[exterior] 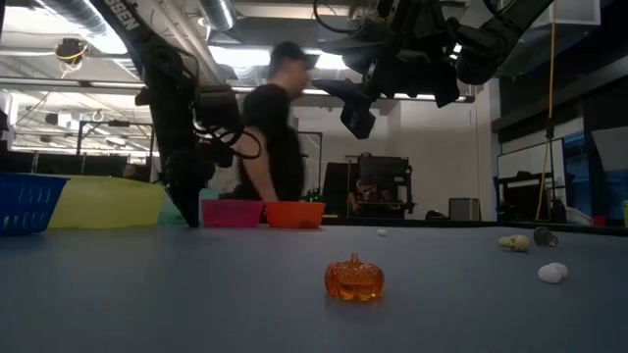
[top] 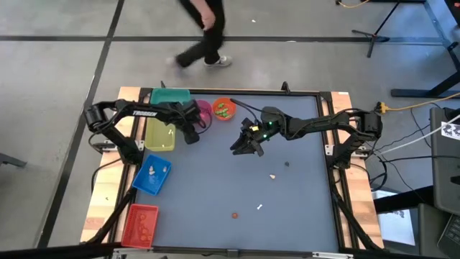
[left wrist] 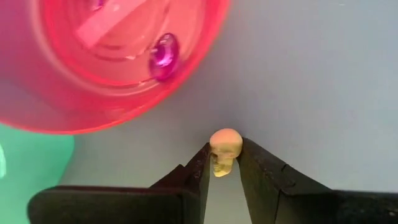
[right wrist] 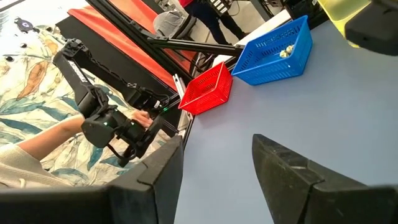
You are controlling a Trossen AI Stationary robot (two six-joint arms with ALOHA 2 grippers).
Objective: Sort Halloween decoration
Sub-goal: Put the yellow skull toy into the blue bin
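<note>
You have a small cream skull point(left wrist: 225, 149) pinched between the left gripper's point(left wrist: 224, 163) fingertips, just beside the pink bowl point(left wrist: 205, 37), where a purple bead point(left wrist: 163, 50) lies. An orange pumpkin point(exterior: 354, 278) sits upright on the table's near part, with a white piece point(exterior: 552, 273), a pale skull-like piece point(exterior: 513, 241) and a dark piece point(exterior: 546, 236) well apart from it.

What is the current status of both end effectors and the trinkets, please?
Left end effector pinching skull trinket beside pink bowl. Right end effector open, mid-table. Pumpkin loose. Nothing blocking.
</note>
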